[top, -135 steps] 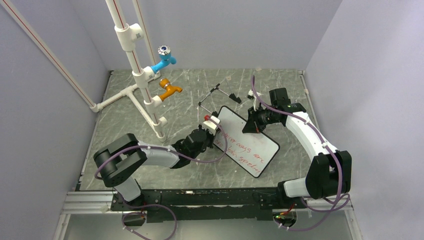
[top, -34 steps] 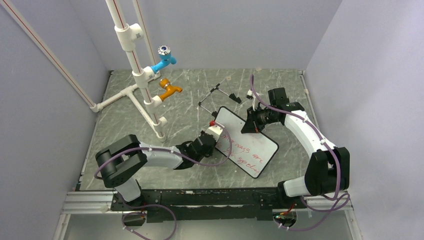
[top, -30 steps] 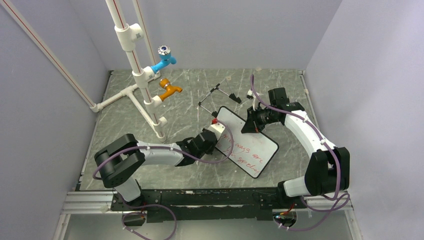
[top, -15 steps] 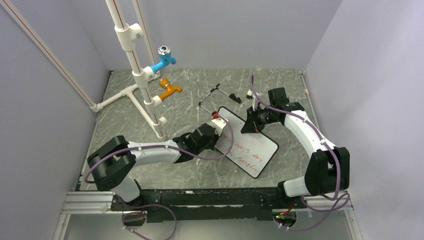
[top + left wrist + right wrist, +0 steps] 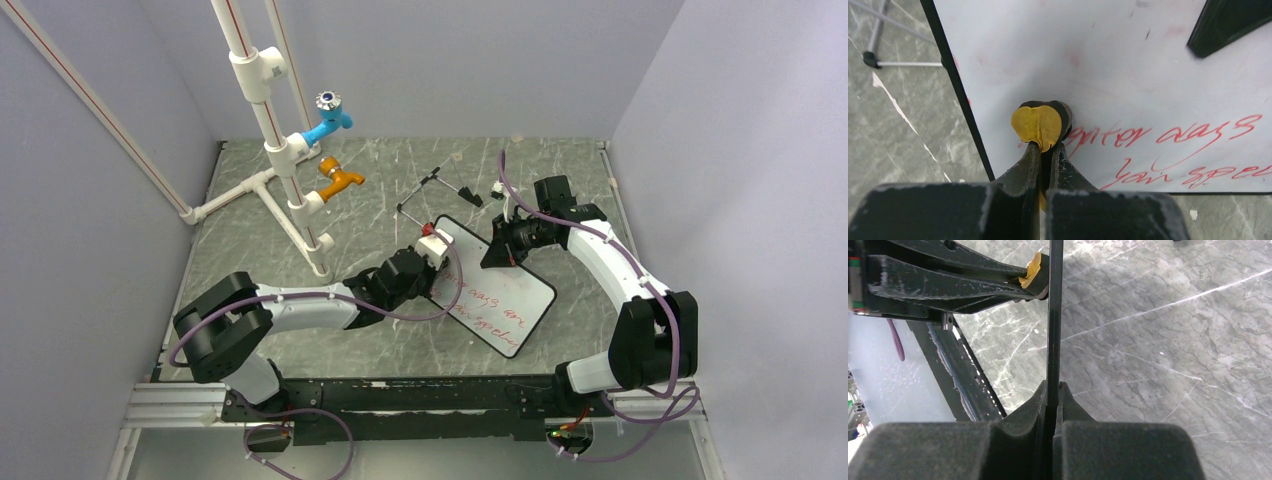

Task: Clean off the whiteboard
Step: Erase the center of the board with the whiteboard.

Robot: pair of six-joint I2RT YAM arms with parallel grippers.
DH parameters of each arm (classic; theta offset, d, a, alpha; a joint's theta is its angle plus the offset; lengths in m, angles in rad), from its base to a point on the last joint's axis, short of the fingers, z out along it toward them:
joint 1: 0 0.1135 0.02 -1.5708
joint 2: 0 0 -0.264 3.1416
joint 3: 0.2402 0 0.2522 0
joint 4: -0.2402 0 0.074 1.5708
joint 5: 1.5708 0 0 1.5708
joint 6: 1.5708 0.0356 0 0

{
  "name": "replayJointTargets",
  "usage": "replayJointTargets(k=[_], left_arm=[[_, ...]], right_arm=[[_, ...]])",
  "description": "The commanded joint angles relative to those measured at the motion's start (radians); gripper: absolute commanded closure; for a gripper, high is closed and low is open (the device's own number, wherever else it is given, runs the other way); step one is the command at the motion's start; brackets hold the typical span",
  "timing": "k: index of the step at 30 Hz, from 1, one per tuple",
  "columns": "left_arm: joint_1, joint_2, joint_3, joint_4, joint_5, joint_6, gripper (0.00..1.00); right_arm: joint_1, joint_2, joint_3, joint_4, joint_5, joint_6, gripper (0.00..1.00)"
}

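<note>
Pinched together, the left end effector (image 5: 1046, 150) clamps a small yellow-and-black eraser block (image 5: 1040, 125). The block's face presses on the small black-framed rectangular whiteboard (image 5: 1128, 75), just beside the start of the upper red handwritten line (image 5: 1168, 135). The right end effector (image 5: 1053, 390) is squeezed onto the whiteboard's far edge, gripping it at the middle of the grey marbled counter (image 5: 270, 310). Black wire easel feet (image 5: 432, 192) sit just behind. A white pipe stand (image 5: 270, 150) with a blue tap (image 5: 330, 120) and an orange tap (image 5: 340, 182) stands far left.
</note>
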Motion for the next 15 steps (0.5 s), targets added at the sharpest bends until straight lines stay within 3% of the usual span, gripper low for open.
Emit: replayJointTargets(k=[1, 8, 15], left_arm=[[0.007, 0.047, -0.088, -0.008, 0.042, -0.093, 1.00], [0.007, 0.052, -0.158, 0.012, 0.026, -0.136, 1.00], [0.009, 0.030, -0.109, -0.046, -0.028, -0.101, 1.00]], right_arm=[[0.024, 0.008, -0.016, 0.030, -0.048, -0.135, 1.00], [0.024, 0.014, -0.015, 0.027, -0.054, -0.136, 1.00], [0.025, 0.012, -0.015, 0.027, -0.053, -0.138, 1.00]])
